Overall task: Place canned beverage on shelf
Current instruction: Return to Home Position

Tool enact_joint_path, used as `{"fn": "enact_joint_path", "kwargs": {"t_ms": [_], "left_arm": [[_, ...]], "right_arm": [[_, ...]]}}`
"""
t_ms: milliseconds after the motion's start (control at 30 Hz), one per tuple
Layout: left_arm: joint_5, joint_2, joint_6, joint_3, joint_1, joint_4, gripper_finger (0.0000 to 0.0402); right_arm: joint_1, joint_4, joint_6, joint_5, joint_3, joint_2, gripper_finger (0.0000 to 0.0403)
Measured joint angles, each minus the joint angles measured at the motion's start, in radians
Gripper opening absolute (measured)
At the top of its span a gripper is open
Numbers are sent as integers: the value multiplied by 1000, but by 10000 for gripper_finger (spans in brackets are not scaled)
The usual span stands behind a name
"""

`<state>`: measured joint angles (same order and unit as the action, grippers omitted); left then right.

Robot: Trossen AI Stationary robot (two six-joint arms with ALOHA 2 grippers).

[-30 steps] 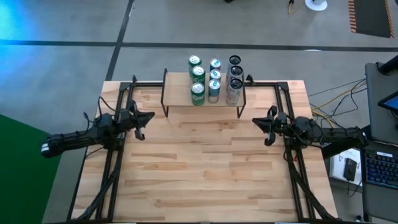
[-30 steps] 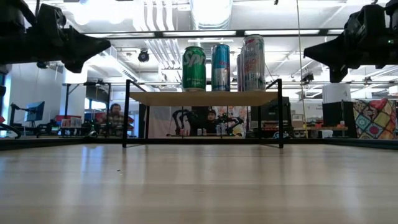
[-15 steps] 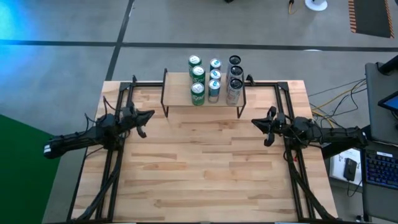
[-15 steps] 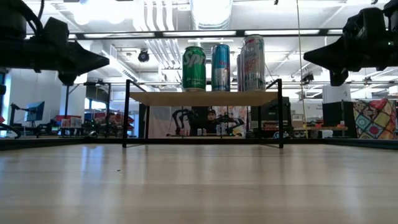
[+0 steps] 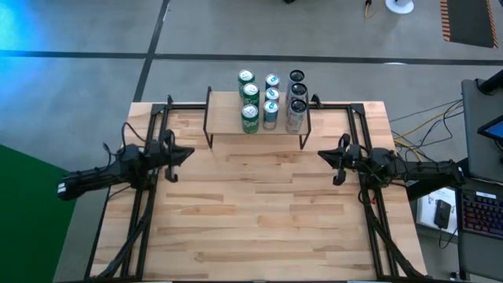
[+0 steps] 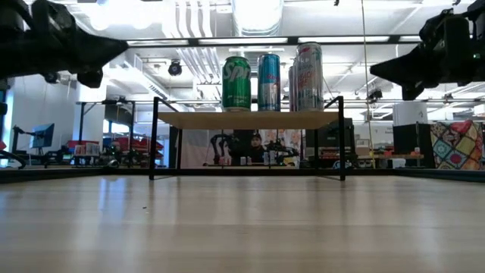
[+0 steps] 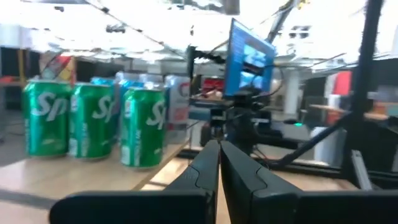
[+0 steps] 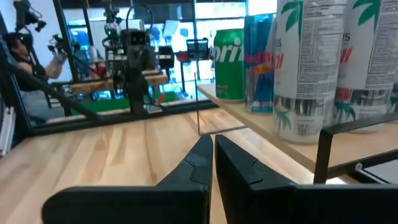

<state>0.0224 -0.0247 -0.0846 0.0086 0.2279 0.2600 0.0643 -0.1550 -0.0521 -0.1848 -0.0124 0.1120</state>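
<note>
1. Locate the shelf [image 5: 224, 119] at the far edge of the bench [image 5: 251, 212], midway between the arms. All the canned beverages in view stand on its plank top.
   - The three green cans [image 5: 250, 94] form one file running front to back.
   - The blue cans [image 5: 271, 96] form a second file just beside them.
   - The tall pale cans [image 5: 297, 90] form a third file nearest the right arm.
   - Sorting by kind and lining up each file keeps the cans upright and packed close. It also leaves the plank's left end bare.

2. Check the left tool [image 5: 182, 151]. It hangs above the bench's left side, well apart from the shelf and pointing inward. Its wrist view shows the fingers narrow, pressed together on nothing.

3. Check the right tool [image 5: 325, 156]. It mirrors the left at the bench's right side. Its fingers are likewise drawn together and hold nothing.

4. Judge progress. No can shows on the bench top, so placing looks complete. Both arms sit raised and to the sides, which suits a parked pose: no link lies close enough to the shelf to nudge a can.
</note>
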Motion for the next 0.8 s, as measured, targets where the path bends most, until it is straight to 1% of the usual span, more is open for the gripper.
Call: {"fn": "enact_joint_path", "kwargs": {"t_ms": [100,267,300,333,400,467,533,633,767,800], "left_arm": [[51,26,16,0,-1,-35,0],[61,21,16,0,-19,-22,0],[37,23,4,0,-24,-20,0],[-11,23,-14,0,-32,-20,0],[-131,17,-40,0,-51,-34,0],[-229,8,-61,0,-77,-51,0],[-289,5,-86,0,-105,-86,0],[-317,16,-87,1,-152,-201,0],[-268,16,42,2,-188,-208,0],[-266,20,68,2,-189,-207,0]], "right_arm": [[0,-7,-13,-2,0,-1,9],[0,-33,-59,-37,0,-1,9],[0,-43,-61,-38,0,0,9],[0,-51,-61,-37,0,-1,9],[0,-53,-61,-37,0,-1,9],[0,-53,-61,-37,0,0,9],[-1,-50,-64,-35,0,0,9],[-1,-1,-85,-19,0,0,9],[0,107,-112,-17,0,1,9],[-1,112,-113,-17,-1,3,9]]}}
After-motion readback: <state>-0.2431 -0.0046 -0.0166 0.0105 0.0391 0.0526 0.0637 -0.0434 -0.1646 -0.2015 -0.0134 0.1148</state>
